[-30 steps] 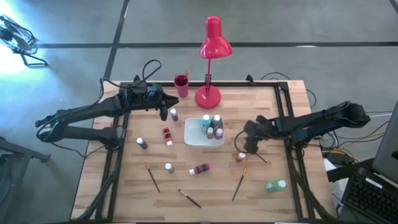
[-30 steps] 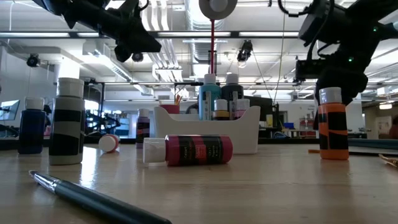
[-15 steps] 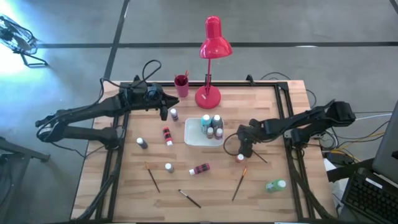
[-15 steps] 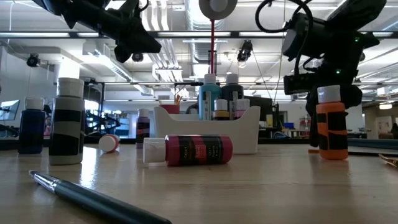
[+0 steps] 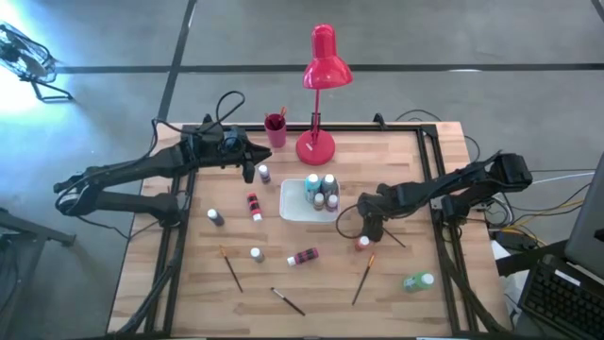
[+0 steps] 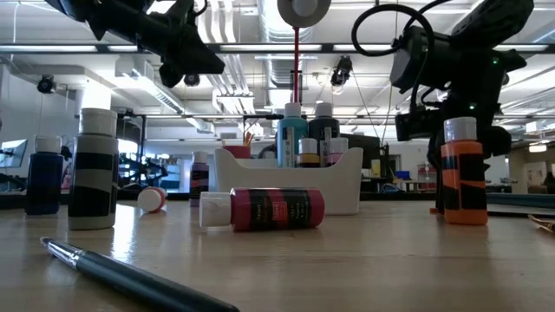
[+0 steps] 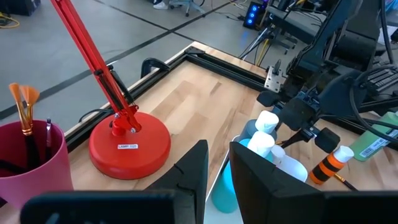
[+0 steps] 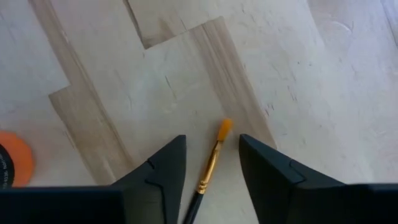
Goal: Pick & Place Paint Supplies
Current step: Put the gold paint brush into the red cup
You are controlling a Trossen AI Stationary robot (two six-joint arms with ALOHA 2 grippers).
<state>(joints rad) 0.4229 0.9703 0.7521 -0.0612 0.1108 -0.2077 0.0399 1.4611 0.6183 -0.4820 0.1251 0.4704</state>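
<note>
Wooden tabletop fills the right wrist view, where the right gripper [image 8: 211, 165] hangs with fingers parted, clasping nothing, straddling a brush [image 8: 211, 160]. Just beside it stands an orange bottle [image 6: 463, 178]; a careless descent could topple that bottle or skid the thin brush away. Far across, the left gripper [image 7: 214, 171] waits, narrowly parted.
</note>
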